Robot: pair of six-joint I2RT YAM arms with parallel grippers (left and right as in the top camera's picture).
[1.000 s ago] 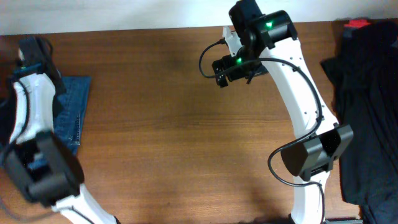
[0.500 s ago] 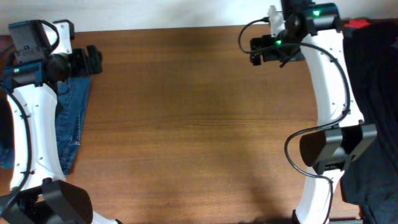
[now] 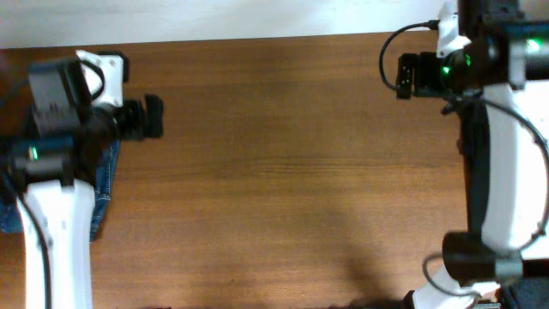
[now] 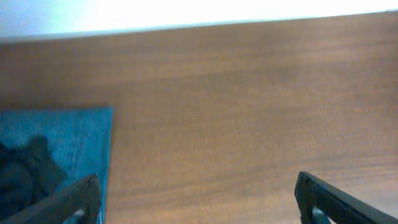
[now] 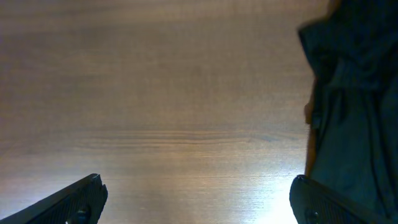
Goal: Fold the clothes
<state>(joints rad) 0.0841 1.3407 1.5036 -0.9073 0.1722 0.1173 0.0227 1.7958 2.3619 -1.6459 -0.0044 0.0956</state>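
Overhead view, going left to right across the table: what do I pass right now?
blue jeans → left gripper, open → bare wooden table → right gripper, open.

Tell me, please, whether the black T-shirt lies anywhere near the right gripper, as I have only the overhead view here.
Observer: Yes, the right wrist view shows the black T-shirt lying rumpled on the table beside the open right gripper, apart from its fingers.
Operator: Is anything between those fingers?
Observer: No, only bare wood shows there.
Operator: And the left gripper?
Observer: Open and empty as well, with the blue jeans by one finger.
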